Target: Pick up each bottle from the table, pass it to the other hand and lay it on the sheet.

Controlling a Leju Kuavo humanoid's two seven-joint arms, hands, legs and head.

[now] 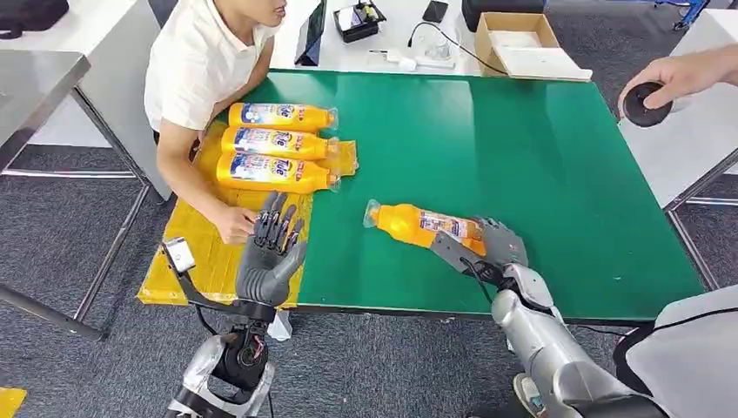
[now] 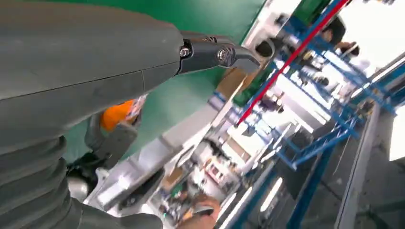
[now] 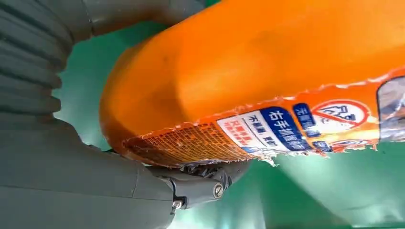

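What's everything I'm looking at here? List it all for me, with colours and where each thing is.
table: one, green, centre.
sheet: one, yellow, on the table's left end.
bottles on sheet: three, orange, lying side by side.
fourth bottle: one, orange, held above the table near its front edge.
cardboard box: one, brown, open, on the white table behind.
black tray: one, behind.
seated person: one, white shirt, at the left, one hand on the sheet.
another person's hand: one, far right, holding a black disc.
left hand: grey, raised over the sheet, holds nothing.
right hand: grey, grips the fourth bottle.
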